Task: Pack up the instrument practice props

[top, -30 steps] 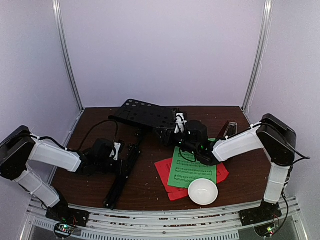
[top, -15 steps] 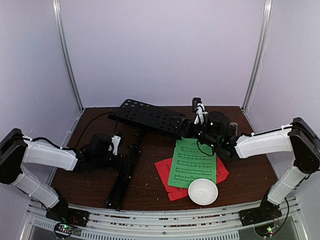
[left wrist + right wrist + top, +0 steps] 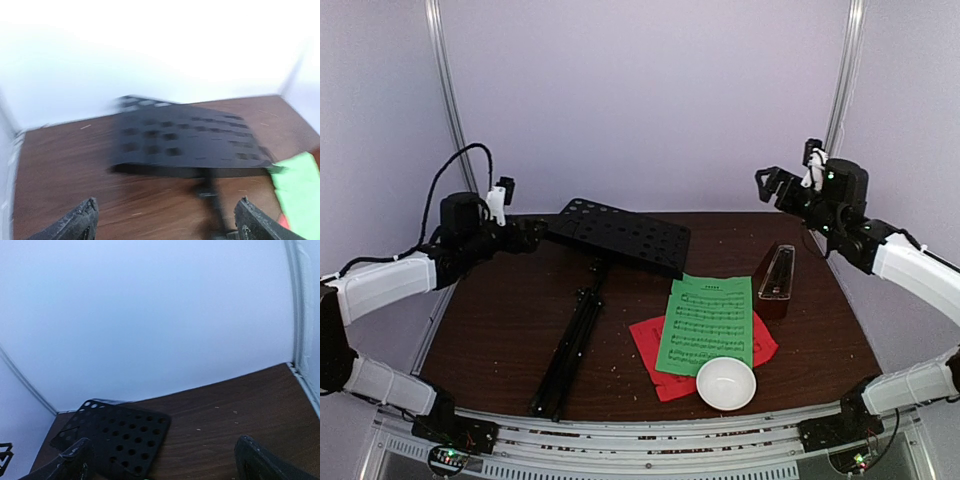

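left gripper (image 3: 525, 234) high at far left, fingers wide, empty. right gripper (image 3: 770, 186) high at far right, same. stand (image 3: 620, 236) lies centre-left; bowl (image 3: 725, 383) on sheets (image 3: 705, 320); metronome (image 3: 777, 280) just right.

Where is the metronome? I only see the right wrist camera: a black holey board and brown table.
Observer: In the top view, the metronome sits just right of the green music sheet.
Operator: Is anything on that sheet?
Observer: A white bowl rests on its near end.
Operator: What's the other arm doing?
Observer: The left gripper is open and empty, hovering near the left end of the music stand.
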Robot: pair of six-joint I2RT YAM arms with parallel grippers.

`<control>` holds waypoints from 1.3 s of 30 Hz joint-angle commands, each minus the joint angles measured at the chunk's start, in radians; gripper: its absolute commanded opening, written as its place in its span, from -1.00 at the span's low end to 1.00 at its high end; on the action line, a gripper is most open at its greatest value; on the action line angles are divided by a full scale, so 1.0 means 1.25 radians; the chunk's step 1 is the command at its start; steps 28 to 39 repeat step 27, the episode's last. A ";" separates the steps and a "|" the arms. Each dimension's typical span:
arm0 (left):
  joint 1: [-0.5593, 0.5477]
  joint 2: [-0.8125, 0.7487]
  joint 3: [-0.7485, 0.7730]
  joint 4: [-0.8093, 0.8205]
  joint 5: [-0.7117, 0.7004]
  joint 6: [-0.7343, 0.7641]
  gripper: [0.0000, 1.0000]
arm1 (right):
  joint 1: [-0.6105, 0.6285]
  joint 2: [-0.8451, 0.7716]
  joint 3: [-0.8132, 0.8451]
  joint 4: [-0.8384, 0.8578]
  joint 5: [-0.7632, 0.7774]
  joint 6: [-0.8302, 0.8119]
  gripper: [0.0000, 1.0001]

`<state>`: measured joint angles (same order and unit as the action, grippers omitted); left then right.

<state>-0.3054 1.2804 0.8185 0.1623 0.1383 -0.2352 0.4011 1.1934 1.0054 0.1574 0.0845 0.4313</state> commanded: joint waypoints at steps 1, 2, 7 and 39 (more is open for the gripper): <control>0.200 0.011 -0.084 0.073 0.080 -0.069 0.96 | -0.195 -0.057 -0.106 -0.130 -0.057 0.023 1.00; 0.245 0.009 -0.114 0.111 0.097 -0.099 0.96 | -0.244 -0.069 -0.140 -0.122 -0.066 0.026 1.00; 0.373 -0.037 -0.279 0.288 -0.023 -0.179 0.97 | -0.383 -0.144 -0.329 0.024 0.002 -0.004 1.00; 0.350 0.118 -0.462 0.811 -0.110 0.053 0.96 | -0.379 0.147 -0.677 0.912 -0.041 -0.178 1.00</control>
